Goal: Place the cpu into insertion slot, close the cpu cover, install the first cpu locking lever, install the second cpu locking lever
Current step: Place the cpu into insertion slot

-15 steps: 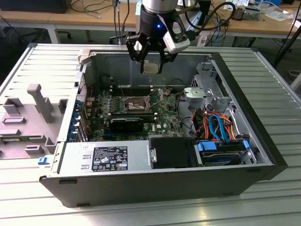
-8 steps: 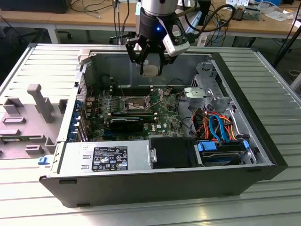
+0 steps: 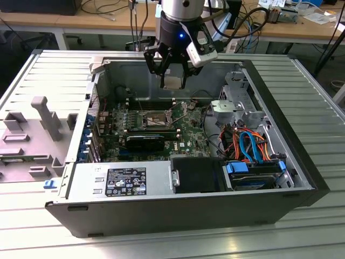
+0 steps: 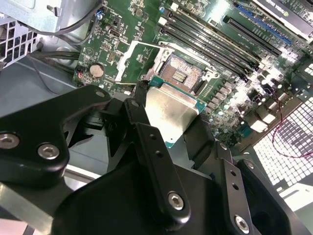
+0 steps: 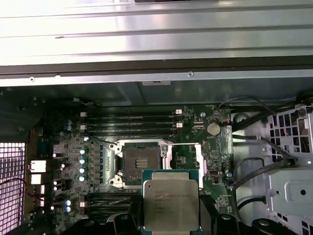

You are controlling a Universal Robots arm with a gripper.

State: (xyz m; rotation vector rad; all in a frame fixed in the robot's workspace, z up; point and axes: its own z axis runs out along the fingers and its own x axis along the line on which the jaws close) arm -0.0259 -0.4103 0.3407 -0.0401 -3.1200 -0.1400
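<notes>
The cpu [image 3: 172, 82] was held pinched between the fingers [image 4: 146, 129], which were closed on its opposite edges, with its dull metal top turned up toward the wrist. It was carried in the air above the open computer case [image 3: 161, 208], which lay on its side on the slatted metal desk [image 3: 318, 97], and it was well clear of the green board [image 3: 186, 135]. The insertion slot [image 3: 153, 118] was seen bare and dark-centred. The cpu cover [image 4: 122, 62] was swung open beside it, on the side toward the round coin battery [image 4: 97, 70], so nothing was laid over the socket. In the exterior view the slot was found below the held chip and a little toward the exterior view's left. How much of that offset was height and how much was sideways gap could not be judged. In the first wrist view the chip [image 5: 171, 200] was seen just beside the slot [image 5: 139, 161], covering one corner of its rim and not its centre, so it was judged not yet to be over the opening. Its edges were seen to run roughly parallel to the socket's sides, so little turning seemed to be called for.
</notes>
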